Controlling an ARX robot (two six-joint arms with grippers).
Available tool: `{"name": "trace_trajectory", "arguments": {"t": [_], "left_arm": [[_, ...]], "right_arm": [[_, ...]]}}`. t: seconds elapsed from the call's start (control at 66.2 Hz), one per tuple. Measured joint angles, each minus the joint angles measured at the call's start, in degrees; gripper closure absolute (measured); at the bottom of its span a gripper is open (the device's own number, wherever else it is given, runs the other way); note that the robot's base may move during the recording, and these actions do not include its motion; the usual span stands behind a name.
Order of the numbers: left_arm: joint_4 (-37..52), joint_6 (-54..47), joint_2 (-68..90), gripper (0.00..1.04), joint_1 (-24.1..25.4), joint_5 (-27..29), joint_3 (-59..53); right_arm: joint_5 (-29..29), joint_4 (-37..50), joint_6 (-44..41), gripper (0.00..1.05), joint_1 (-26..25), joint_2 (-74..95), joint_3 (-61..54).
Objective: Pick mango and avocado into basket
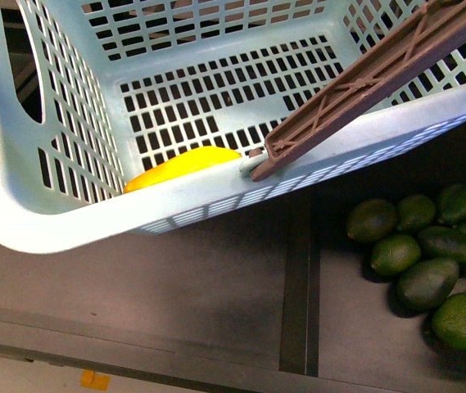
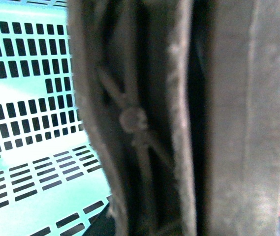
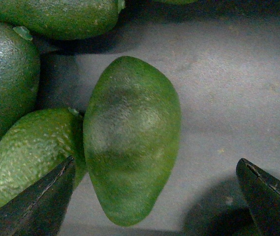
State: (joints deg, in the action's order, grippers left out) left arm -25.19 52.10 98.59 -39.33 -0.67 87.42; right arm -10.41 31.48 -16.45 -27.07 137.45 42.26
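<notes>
Straddling one avocado [image 3: 132, 142], the right end effector [image 3: 154, 196] has its dark fingertips wide apart at the lower left and lower right of the right wrist view, touching nothing. The fruit lies on its side in the middle of that frame, on the grey tabletop [image 3: 238, 73]. A paler neighbour [image 3: 31, 152] presses against it near the left fingertip, while the other side is bare.

I judge this avocado firm and fairly light, with dull, finely pebbled skin that should give decent grip. Its egg shape tapers, so jaws set near an end may squeeze it out. The widest middle looks like the best hold, with moderate force to avoid bruising. The left fingertip has little room beside the neighbour and may nudge it.

More avocados [image 1: 425, 282] sit at the lower right of the front view. The mango [image 1: 185, 166] already lies in the basket [image 1: 20, 188], low in its near corner. A blurred brown handle [image 2: 144, 123] fills the left wrist view, so I cannot tell how the left end effector stands.
</notes>
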Motion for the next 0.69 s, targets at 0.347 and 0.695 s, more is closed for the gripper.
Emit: {"name": "trace_trajectory", "arguments": {"t": [0.347, 0.695], "left_arm": [[0.0, -0.02, 0.0, 0.91, 0.0, 0.04, -0.02], [0.0, 0.0, 0.0, 0.91, 0.0, -0.02, 0.0]], "right_arm": [[1.88, 0.33, 4.35, 0.09, 1.81, 2.38, 3.02], [2.73, -0.35, 7.74, 0.09, 3.23, 5.16, 5.88]]}}
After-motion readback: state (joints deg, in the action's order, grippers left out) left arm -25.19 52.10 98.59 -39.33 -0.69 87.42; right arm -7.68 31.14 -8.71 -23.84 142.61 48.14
